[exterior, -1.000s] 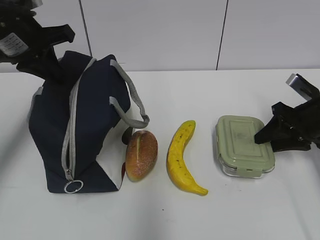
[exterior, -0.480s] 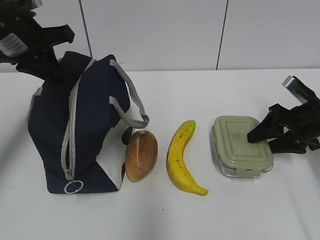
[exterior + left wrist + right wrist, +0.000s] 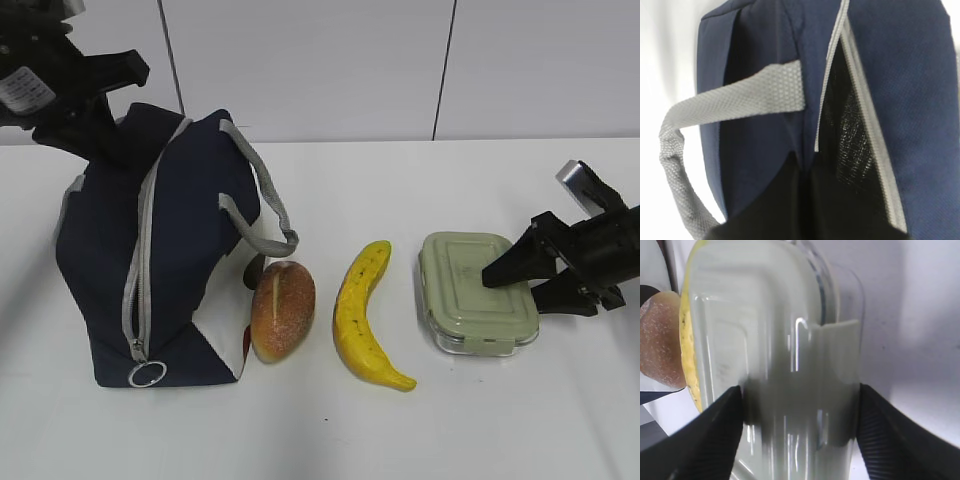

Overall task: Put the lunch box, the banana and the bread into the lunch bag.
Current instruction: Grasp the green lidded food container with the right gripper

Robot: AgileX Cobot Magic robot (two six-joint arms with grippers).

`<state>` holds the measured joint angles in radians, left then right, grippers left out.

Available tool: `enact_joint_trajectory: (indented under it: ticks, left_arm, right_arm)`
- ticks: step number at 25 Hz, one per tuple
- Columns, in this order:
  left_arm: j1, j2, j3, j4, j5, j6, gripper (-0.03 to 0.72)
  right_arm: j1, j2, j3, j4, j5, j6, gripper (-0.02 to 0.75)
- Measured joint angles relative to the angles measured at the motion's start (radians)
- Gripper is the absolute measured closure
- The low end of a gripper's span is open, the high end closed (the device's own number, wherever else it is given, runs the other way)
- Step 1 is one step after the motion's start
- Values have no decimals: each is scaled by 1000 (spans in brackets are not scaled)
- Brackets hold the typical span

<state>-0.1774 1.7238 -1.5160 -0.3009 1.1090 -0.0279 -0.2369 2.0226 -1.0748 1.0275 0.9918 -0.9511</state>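
White bench (image 3: 330, 440) fills the foreground, and pale wall panels close the scene behind it. Nearest the camera, the ring pull of the lunch bag (image 3: 150, 270) is seen at the bottom end of its grey zipper; the bag is stood on the left of the bench with its zipper side turned to the front. Just to its right the bread (image 3: 282, 309) is laid touching, or all but touching, the bag's white side panel, and the banana (image 3: 364, 316) is laid beside it, a little apart. Further right the lunch box (image 3: 478, 291) is set flat on the bench, lid up. The right gripper (image 3: 515, 283) is brought in low from the right edge, its fingers (image 3: 715, 435) spread to either side of the box's right edge; in the right wrist view one is seen over the lid and the other just beyond that edge, though a firm clamp cannot be confirmed. This is judged to be the approach for a side grasp, so that the box can be lifted. At the back left, the left gripper (image 3: 105, 135) is placed at the top rear of the bag; its fingers are hidden, and whether they are closed on fabric cannot be told. In the left wrist view the zipper is seen parted at the top, with dark lining showing, probably held so for loading.
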Motion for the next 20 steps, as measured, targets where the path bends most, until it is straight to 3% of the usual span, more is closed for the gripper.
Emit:
enact_joint_trajectory:
  ticks: [7,20]
  left_arm:
    - [0,0,0,0,0,0,691]
    - [0,0,0,0,5,0,691]
  right_arm:
    - [-2,2,-3,17,28,0,358]
    - [-2,11,-64,6,60,0,365]
